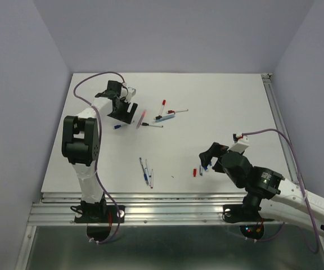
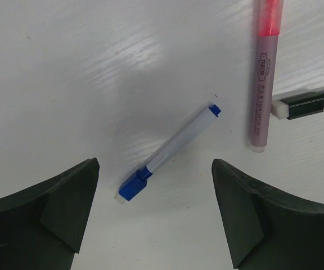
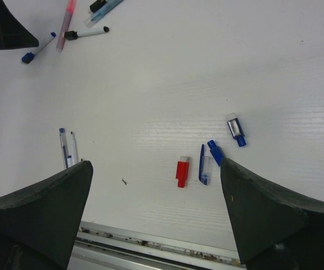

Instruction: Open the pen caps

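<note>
Top view: left gripper (image 1: pixel 122 108) at upper left beside scattered pens (image 1: pixel 163 117); right gripper (image 1: pixel 208 157) at lower right.

Left wrist: we note its fingers (image 2: pixel 49 214) spread wide, empty; blue cap (image 2: pixel 134 185) on its pen (image 2: pixel 179 140), bottom centre.

Right wrist: fingers (image 3: pixel 38 208) spread, empty; loose red cap (image 3: pixel 182 171), blue caps (image 3: pixel 235 128) lower right.

Bright, even light from overhead washed the white matte table (image 1: pixel 218 112), leaving only faint, soft shadows and no hard glare. The lavender walls (image 1: pixel 16 84) sat a shade dimmer. In the left wrist view a hazy grey shadow smudged the table, with pale streaks of sheen beside it. The black fingers (image 2: pixel 44 219) of the left gripper (image 2: pixel 155 163) were underexposed and almost detailless at the bottom corners.
</note>
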Controlling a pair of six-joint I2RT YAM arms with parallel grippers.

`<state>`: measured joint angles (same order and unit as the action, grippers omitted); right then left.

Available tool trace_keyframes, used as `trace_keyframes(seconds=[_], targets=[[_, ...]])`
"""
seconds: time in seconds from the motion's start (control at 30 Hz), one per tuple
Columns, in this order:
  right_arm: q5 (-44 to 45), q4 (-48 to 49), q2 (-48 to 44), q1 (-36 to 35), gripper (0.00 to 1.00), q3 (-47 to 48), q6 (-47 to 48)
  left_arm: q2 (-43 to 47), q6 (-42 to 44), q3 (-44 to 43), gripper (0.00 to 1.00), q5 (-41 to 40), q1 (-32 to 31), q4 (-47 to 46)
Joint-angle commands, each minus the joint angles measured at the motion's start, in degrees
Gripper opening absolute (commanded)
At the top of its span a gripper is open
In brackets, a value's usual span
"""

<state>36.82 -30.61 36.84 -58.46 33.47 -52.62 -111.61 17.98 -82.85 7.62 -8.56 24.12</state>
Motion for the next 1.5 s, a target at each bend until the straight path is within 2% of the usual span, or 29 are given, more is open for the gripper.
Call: trace_keyframes(seconds=[0.0,0.27,0.43,0.47,0.67,0.7,0.77,0.8,0.83,1.07,1.2,1.3,1.33,1.37,1.4,1.47], targets=[[1.1,2.6,-0.9,0.0,1.00,-0.8,1.5,-0.9,1.4,0.3,0.92,-0.1,-0.1,0.8],[1.4,3.2,-0.5,0.0,1.00,-1.0,1.9,-7.1,0.0,-3.5,0.84,-1.7,-0.1,2.2],[1.9,3.4,0.4,0.0,1.00,-1.0,2.5,-9.7,-1.1,-5.0,0.69,-3.0,-0.1,2.7],[2.1,3.5,0.5,0.0,1.00,-1.0,2.5,-9.8,-1.3,-5.0,0.63,-3.6,-0.1,2.9],[2.1,3.9,0.3,0.0,1.00,-1.3,2.5,-10.6,-2.2,-4.4,0.43,-5.9,-0.2,2.2],[2.1,3.8,0.3,0.0,1.00,-1.4,2.5,-10.9,-2.4,-4.4,0.35,-6.0,-0.2,2.2],[2.0,3.5,0.2,0.0,1.00,-1.4,2.3,-11.5,-2.9,-4.8,0.29,-6.7,-0.2,2.2],[2.0,3.2,0.0,0.0,1.00,-1.4,2.1,-11.7,-3.4,-4.9,0.09,-7.1,-0.1,2.2],[2.0,3.0,0.0,0.0,1.00,-1.4,1.7,-12.0,-3.9,-5.3,0.00,-10.1,-0.2,1.7],[0.8,0.7,-2.0,0.0,1.00,-1.0,0.3,-8.9,-8.5,-10.1,0.00,-18.1,0.7,2.6],[-3.4,2.7,-2.6,0.0,1.00,-1.5,2.0,-6.0,-15.8,-18.3,0.00,-26.8,1.0,6.9],[-8.1,7.0,-2.6,0.0,1.00,-2.3,3.6,-3.4,-23.5,-22.3,0.00,-28.8,1.0,10.3],[-10.5,8.2,-2.5,0.1,1.00,-2.5,3.7,0.1,-30.1,-21.6,0.00,-28.3,1.1,10.5],[-11.8,9.4,-2.3,0.1,1.00,-3.0,3.7,2.5,-32.7,-19.8,0.00,-26.9,1.1,9.8],[-14.1,11.5,-2.2,0.0,1.00,-3.5,3.6,5.2,-35.5,-14.6,0.00,-22.3,1.0,6.9],[-16.8,13.3,-1.3,0.0,1.00,-3.6,4.2,15.3,-43.7,-6.2,0.00,-18.3,0.4,1.6]])
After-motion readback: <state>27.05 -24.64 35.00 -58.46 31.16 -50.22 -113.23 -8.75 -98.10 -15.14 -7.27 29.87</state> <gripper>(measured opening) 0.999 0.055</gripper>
